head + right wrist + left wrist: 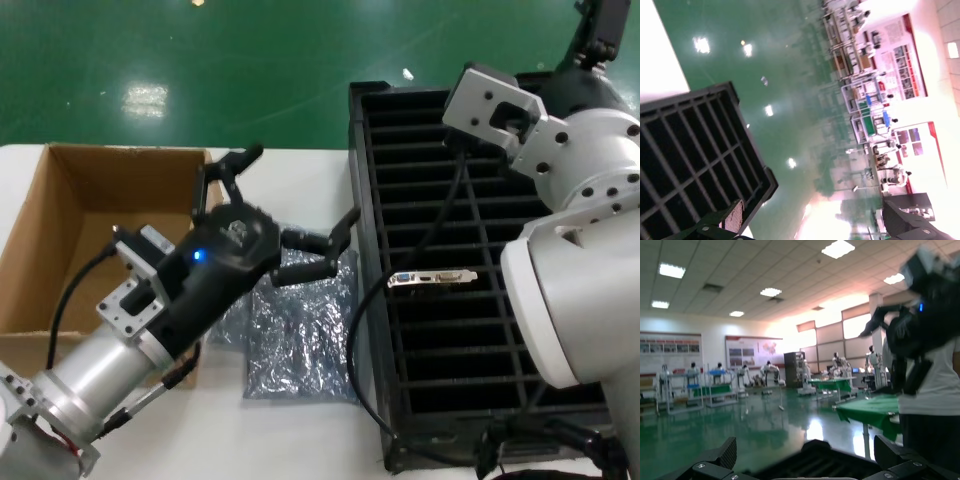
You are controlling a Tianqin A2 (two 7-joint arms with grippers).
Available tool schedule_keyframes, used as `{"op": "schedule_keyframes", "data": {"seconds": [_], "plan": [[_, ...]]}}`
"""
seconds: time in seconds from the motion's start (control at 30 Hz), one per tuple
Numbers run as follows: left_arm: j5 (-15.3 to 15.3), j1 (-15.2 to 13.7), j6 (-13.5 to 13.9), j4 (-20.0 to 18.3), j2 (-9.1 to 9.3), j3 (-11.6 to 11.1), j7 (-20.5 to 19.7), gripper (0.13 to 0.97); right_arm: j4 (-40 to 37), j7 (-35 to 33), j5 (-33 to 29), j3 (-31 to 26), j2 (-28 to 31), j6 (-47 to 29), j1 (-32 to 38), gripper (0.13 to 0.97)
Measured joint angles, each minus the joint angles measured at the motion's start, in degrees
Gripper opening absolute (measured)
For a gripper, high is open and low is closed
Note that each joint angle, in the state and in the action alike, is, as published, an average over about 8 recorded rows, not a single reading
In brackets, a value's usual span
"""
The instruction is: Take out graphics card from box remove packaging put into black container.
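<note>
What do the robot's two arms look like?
The left arm is a silver metal tube with black cables beside it. Its left end effector is black, with curved black fingers and a small blue light. The right arm is fat and white-grey, with round shells, dark screw holes and a black cable. Its right end effector is partly seen in the head view.
</note>
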Motion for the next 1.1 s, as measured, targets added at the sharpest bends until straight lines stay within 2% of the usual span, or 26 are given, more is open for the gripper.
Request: {"op": "schedule_keyframes", "data": {"seconds": [0.17, 0.37, 1.1], "plan": [[0.4, 0.6, -1.7, -2.6, 0.3, 0.2, -0.4, 0.966, -0.6, 0.9, -0.6, -0.1, 0.4, 0.1, -0.2, 0.966], [1.1, 1.7, -3.9, -3.2, 0.23, 0.3, -1.4, 0.966, -1.3, 7.5, -3.3, 1.1, 1.3, -3.6, -2.5, 0.966], [5.1, 7.9, -16.1, -6.4, -0.2, 0.8, -6.6, 0.966, -4.9, 45.3, -18.9, 8.0, 5.9, -24.9, -16.0, 0.966]]}}
